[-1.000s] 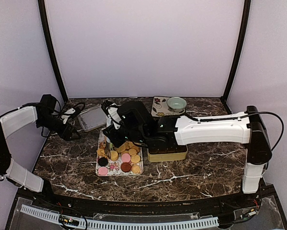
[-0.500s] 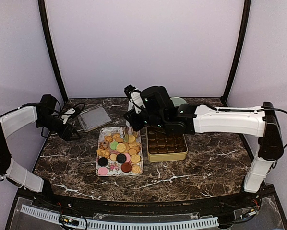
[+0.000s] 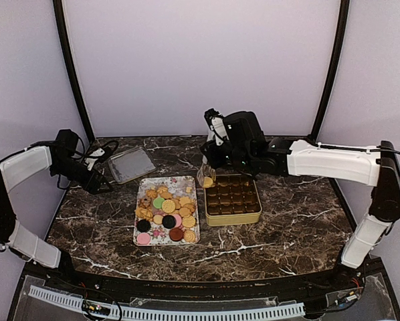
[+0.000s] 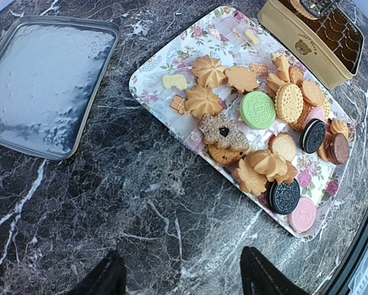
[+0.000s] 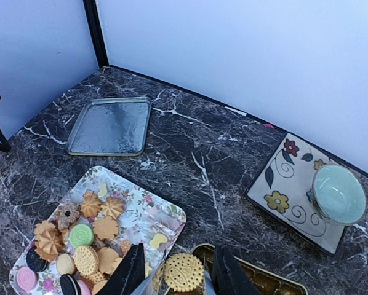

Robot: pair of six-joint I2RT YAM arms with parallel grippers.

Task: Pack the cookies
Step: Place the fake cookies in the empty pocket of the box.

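Observation:
Many cookies (image 3: 165,208), golden-tan with some pink, green and dark discs, lie on a flowery tray (image 3: 186,180). They also show in the left wrist view (image 4: 258,110) and the right wrist view (image 5: 80,236). My right gripper (image 3: 207,175) is shut on a round golden dotted cookie (image 5: 183,272) and holds it over the left edge of the gold tin (image 3: 232,199), above the gap to the tray. My left gripper (image 4: 184,283) is open and empty over bare marble, left of the tray (image 4: 148,66), also seen from above (image 3: 98,185).
The silver tin lid (image 3: 130,164) lies at the back left, near my left gripper. A flower-painted square plate (image 5: 295,184) with a pale green bowl (image 5: 338,193) stands at the back right, behind the tin (image 5: 276,286). Black frame posts stand at the back corners.
My right gripper has lifted from the tray and swung right to the tin's left edge with the golden cookie in it. The left arm has not moved.

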